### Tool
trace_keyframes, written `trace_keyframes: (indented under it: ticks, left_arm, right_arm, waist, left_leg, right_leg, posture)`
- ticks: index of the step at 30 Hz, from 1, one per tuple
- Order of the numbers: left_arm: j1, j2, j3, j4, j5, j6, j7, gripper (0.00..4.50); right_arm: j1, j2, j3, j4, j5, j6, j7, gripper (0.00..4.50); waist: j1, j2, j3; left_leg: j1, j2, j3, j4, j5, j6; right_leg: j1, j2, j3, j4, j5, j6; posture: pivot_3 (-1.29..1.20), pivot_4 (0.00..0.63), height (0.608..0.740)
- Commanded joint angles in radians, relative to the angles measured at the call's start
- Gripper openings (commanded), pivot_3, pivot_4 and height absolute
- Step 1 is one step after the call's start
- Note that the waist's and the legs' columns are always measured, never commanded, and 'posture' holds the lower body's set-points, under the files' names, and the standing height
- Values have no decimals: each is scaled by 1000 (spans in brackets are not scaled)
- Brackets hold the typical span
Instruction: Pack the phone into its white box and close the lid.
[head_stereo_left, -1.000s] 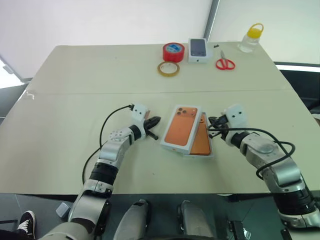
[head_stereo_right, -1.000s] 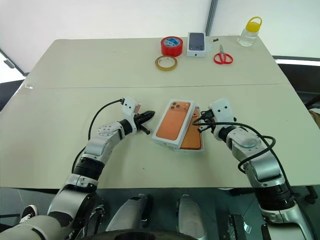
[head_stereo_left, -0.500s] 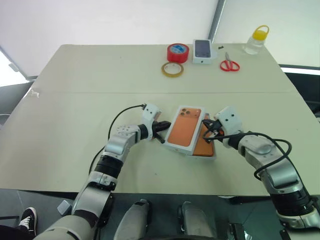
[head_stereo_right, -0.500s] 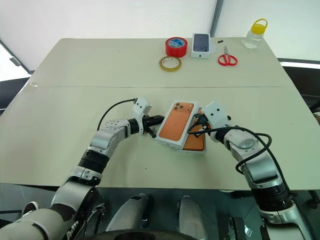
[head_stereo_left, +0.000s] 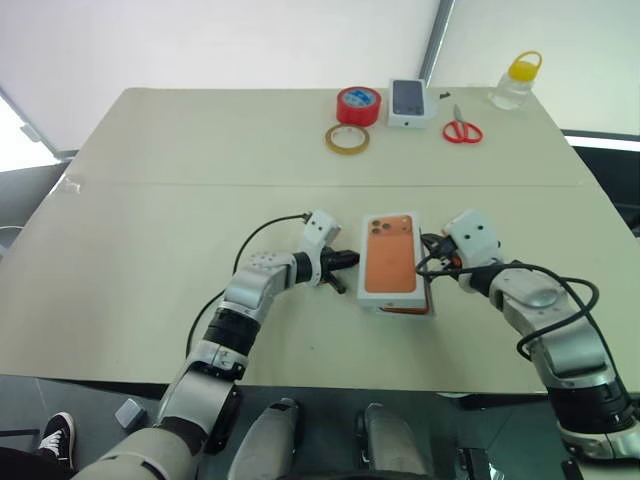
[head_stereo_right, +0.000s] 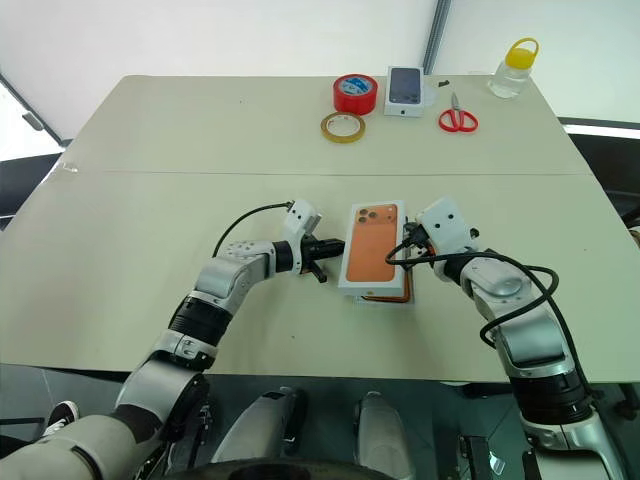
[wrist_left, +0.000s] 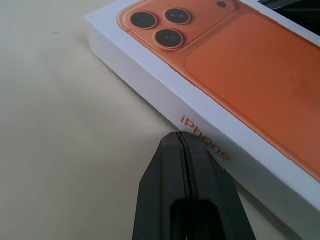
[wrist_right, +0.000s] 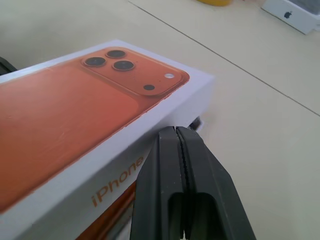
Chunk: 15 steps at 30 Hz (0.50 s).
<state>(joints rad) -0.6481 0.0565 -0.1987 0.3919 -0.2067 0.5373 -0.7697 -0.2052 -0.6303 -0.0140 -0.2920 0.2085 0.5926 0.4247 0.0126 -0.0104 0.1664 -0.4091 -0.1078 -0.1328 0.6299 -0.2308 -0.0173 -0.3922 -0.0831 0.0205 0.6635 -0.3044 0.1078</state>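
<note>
A white lid (head_stereo_left: 390, 263) printed with an orange phone picture lies on the white box (head_stereo_left: 429, 309), nearly square over it. Of the phone (head_stereo_left: 404, 309), an orange strip peeks out under the lid's near edge, also as the phone (wrist_right: 119, 209) in the right wrist view. My left gripper (head_stereo_left: 350, 259) is shut, its tip (wrist_left: 182, 137) against the lid's left side wall by the "iPhone" lettering. My right gripper (head_stereo_left: 431, 264) is shut too, its tip (wrist_right: 176, 131) against the lid's right side. Neither holds anything.
Along the table's far edge stand a red tape roll (head_stereo_left: 358, 104), a tan tape ring (head_stereo_left: 347, 138), a small white box with a dark phone picture (head_stereo_left: 408, 101), red scissors (head_stereo_left: 462, 130) and a yellow-capped bottle (head_stereo_left: 518, 80). Black cables trail from both wrists.
The lid has swung from askew to nearly square over the box. My left gripper moved right against its side; the right gripper stayed by the other side.
</note>
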Motion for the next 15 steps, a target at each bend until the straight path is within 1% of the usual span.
trace_keyframes:
  ticks: [1,8,15]
  left_arm:
    - [10,-35,-50,-63,-12,5,-27,0]
    - [13,-35,-57,-60,1,-9,-23,0]
    - [-2,-43,-15,-22,-3,-23,28,0]
  right_arm:
    - [24,-7,-2,-61,-5,-8,26,31]
    - [60,-9,-19,-93,-16,1,29,31]
    - [65,-3,-15,-93,-39,-5,18,31]
  waist:
    - [0,0,0]
    - [-1,0,0]
    - [-1,0,0]
  left_leg:
    - [0,0,0,0,0,0]
    - [0,0,0,0,0,0]
    - [0,0,0,0,0,0]
  right_leg:
    - [0,0,0,0,0,0]
    - [-1,0,0,1,0,0]
    - [-1,0,0,1,0,0]
  posture:
    - [0,150,740]
    - [0,150,740]
    - [0,150,740]
